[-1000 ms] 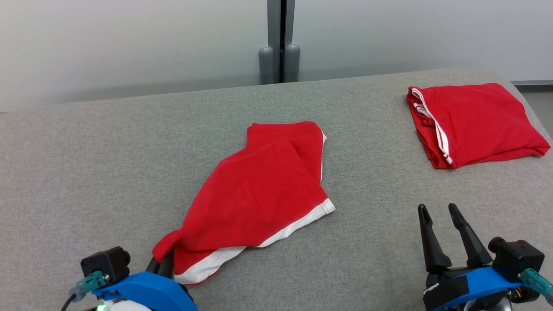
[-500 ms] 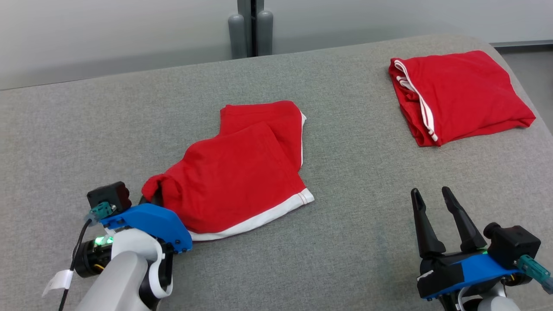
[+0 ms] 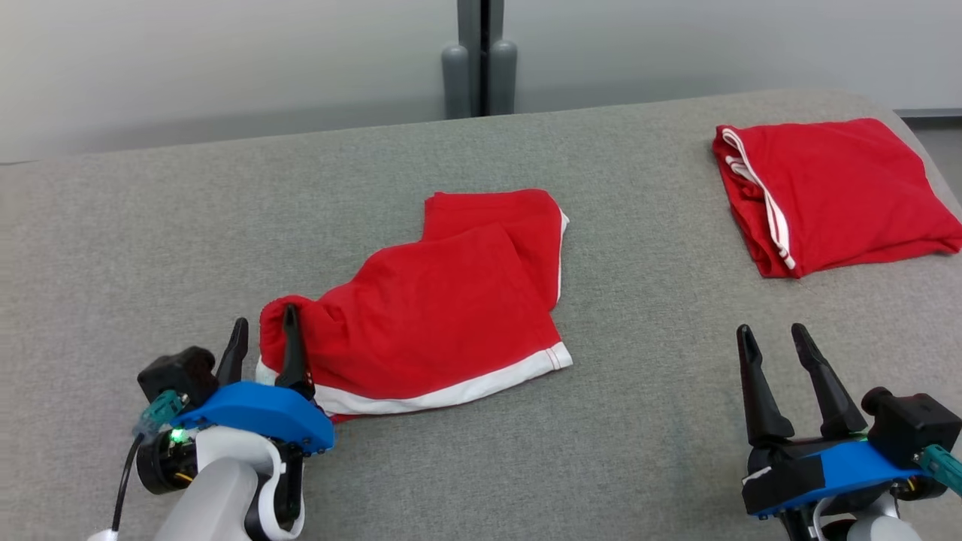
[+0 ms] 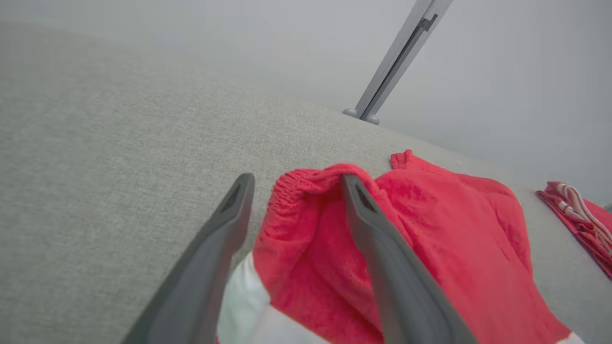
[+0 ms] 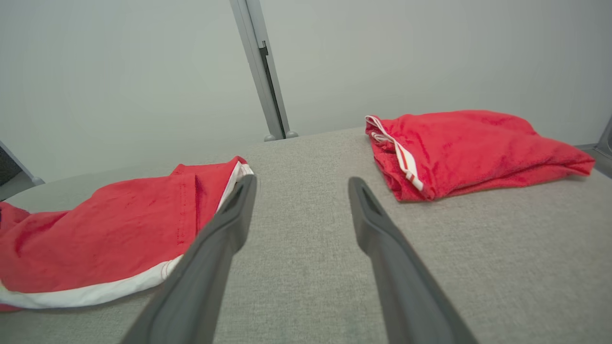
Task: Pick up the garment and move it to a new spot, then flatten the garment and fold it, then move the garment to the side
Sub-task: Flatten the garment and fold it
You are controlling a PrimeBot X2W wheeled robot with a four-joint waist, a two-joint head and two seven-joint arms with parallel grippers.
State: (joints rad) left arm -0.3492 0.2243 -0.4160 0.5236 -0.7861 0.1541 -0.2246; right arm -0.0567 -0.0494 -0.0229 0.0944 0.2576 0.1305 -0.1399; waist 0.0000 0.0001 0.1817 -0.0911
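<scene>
**Fig. Left claw spread at the bunched corner of the garment; hazards of the next move**

The crumpled red cloth shorts with a white hem band (image 3: 451,315) lie near the middle of the grey fabric-covered desk (image 3: 639,421), one part doubled over another and not yet flat. My left claw (image 3: 264,319) sits at their near-left corner with its fingers (image 4: 382,258) apart. One finger hangs over bare desk just beside the cloth. The other lies against the puckered waistband, which humps up between the two. Nothing is clamped. My right claw (image 3: 771,330) hovers well apart to the right, also spread and empty, between the shorts and a folded red garment with white stripes (image 3: 834,191) at the far right.

Hazards, as I judge them:

- (a) The soft waistband may cling to the finger it touches. Drawing my left claw away could then drag the corner and deepen the crumple.
- (b) Closing on the hump could pinch several layers at once, so spreading would pull the whole heap instead of opening it.
- (c) A wide sweep by my right claw could disturb the folded garment.
</scene>
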